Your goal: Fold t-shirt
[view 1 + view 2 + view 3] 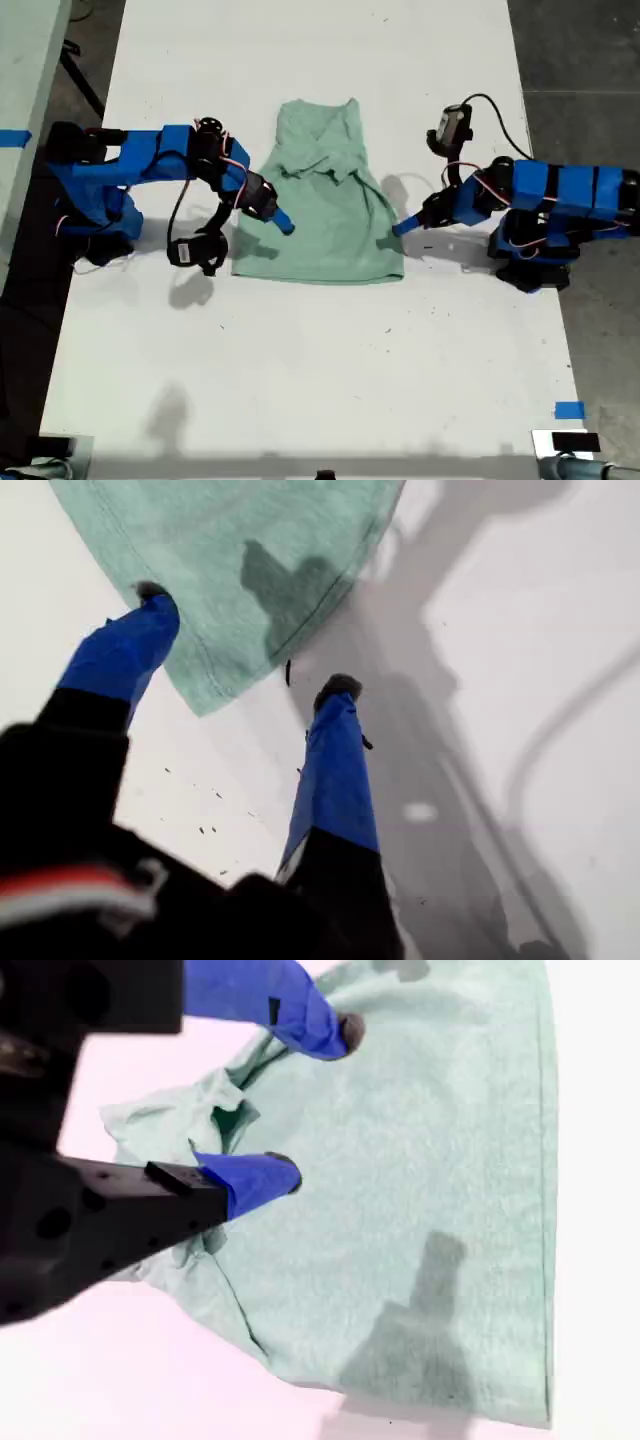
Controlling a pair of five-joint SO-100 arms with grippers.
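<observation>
The pale mint-green t-shirt [330, 225] lies on the white table [300, 380], bunched and creased at its far end, flat toward its near hem. My first gripper [400, 226] reaches in from the exterior view's right, at the shirt's side edge. In its wrist view my first gripper [245, 640] is open, one fingertip [150, 595] over the t-shirt [240, 560] near a corner, the other over bare table. My second gripper [284, 222] comes from the exterior view's left. My second gripper [315, 1100] is open above the t-shirt [440, 1160], beside the crumpled folds, holding nothing.
Blue tape marks [569, 410] sit near the exterior view's lower right, and another piece [12, 137] at the exterior view's left edge. Dark floor borders the table on both sides. Cables loop off both arms. A dark device [566, 441] rests at the table's near corner.
</observation>
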